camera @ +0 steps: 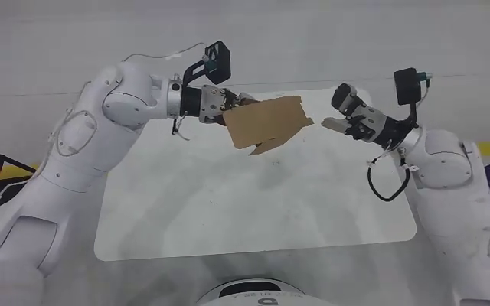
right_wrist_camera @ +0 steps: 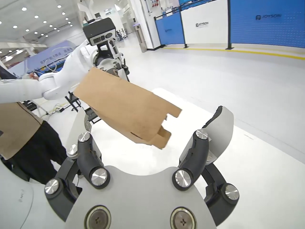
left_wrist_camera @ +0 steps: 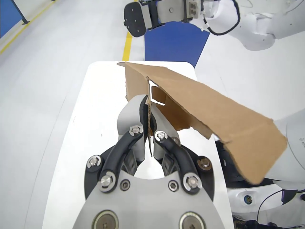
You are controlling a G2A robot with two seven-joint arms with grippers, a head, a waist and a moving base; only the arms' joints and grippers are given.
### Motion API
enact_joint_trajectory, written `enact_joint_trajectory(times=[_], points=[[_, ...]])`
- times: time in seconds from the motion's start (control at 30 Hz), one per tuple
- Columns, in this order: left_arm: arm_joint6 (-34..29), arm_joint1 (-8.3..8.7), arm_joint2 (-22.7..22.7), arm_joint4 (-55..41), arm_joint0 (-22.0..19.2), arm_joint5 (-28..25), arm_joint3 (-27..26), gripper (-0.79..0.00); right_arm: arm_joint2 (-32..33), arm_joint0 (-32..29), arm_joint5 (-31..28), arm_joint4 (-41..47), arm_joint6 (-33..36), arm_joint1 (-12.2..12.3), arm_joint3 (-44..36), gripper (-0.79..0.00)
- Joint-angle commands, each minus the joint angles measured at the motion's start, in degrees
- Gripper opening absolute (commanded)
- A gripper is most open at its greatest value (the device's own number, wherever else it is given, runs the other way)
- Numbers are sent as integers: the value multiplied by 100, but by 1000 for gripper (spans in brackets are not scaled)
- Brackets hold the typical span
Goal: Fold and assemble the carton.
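A partly opened brown carton (camera: 268, 122) hangs in the air above the far part of the white table (camera: 253, 206). My left gripper (camera: 230, 107) is shut on the carton's left edge; in the left wrist view its pads (left_wrist_camera: 144, 116) pinch a thin cardboard flap of the carton (left_wrist_camera: 214, 117). The carton's flaps (right_wrist_camera: 164, 125) point toward my right gripper (camera: 337, 111), which stands open a short way off the carton's right end, with nothing between its fingers (right_wrist_camera: 221, 122). The right gripper (left_wrist_camera: 138, 22) shows beyond the carton in the left wrist view.
The table top bears nothing else. Blue and white barrier panels (right_wrist_camera: 238, 22) and yellow floor lines stand in the room behind. A person in dark trousers (right_wrist_camera: 28, 144) stands off to one side of the table, away from the carton.
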Motion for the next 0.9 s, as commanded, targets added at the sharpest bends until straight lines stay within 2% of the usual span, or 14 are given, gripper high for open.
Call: enact_joint_trajectory(times=[0.0, 0.13, 0.4, 0.47, 0.53, 0.6, 0.7, 0.87], points=[[46, -20, 8, 58, -3, 15, -12, -785, -117, 40, 19, 196, 94, -1, 45, 0], [95, -60, 33, 113, -31, 14, -9, -785, -382, 134, 203, 604, 312, -7, 217, -15], [48, -142, 118, 225, -140, -5, 42, -785, -827, 318, 135, 1584, 851, -20, 442, -58], [37, -164, 144, 261, -170, 0, 50, -785, -1004, 332, 366, 2034, 992, -32, 531, -99], [45, -187, 163, 283, -196, 2, 60, -785, -1153, 381, 689, 2544, 1020, -56, 657, -188], [53, -206, 175, 294, -219, -2, 82, -785, -1284, 435, 947, 3124, 1063, -85, 797, -163], [38, -229, 189, 341, -249, -18, 104, -785, -1357, 527, 1123, 3451, 1164, -106, 1006, -188], [-38, -258, 214, 449, -284, 7, 116, -785, -1412, 605, 1524, 3769, 1162, -133, 1212, -332]])
